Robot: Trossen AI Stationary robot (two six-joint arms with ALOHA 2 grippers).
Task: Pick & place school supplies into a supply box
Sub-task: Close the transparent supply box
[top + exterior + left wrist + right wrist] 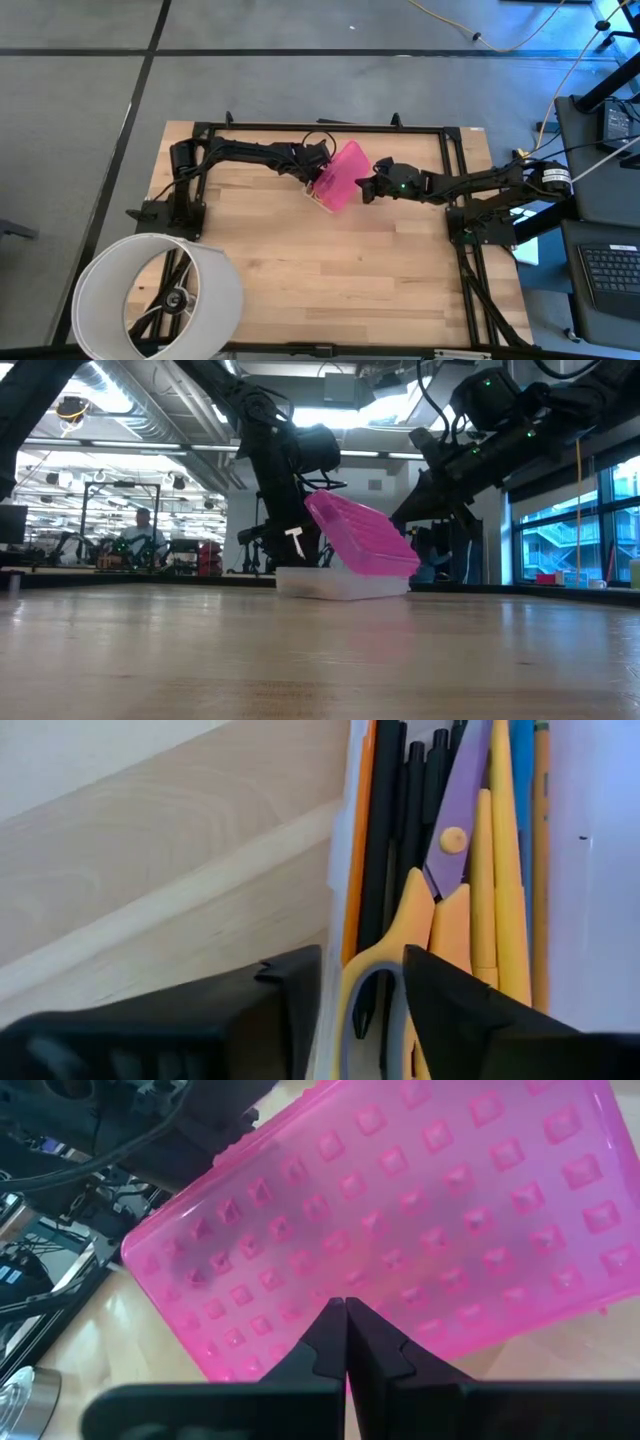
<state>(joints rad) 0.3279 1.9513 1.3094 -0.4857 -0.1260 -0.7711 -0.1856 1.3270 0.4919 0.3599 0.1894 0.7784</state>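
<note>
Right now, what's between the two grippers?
The pink lid, tilted half-open over the box, stands between the left gripper and right gripper, seen in the high view.

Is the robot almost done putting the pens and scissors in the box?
Nearly. The scissors, black pens and yellow markers already lie in the supply box. The left gripper is open over them. The right gripper, shut, is against the pink lid, which is tilted half open. Closing it looks like what's left.

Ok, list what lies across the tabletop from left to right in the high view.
White hoop → left tool → pink lid → right tool, shut, at the lid's right edge.
</note>
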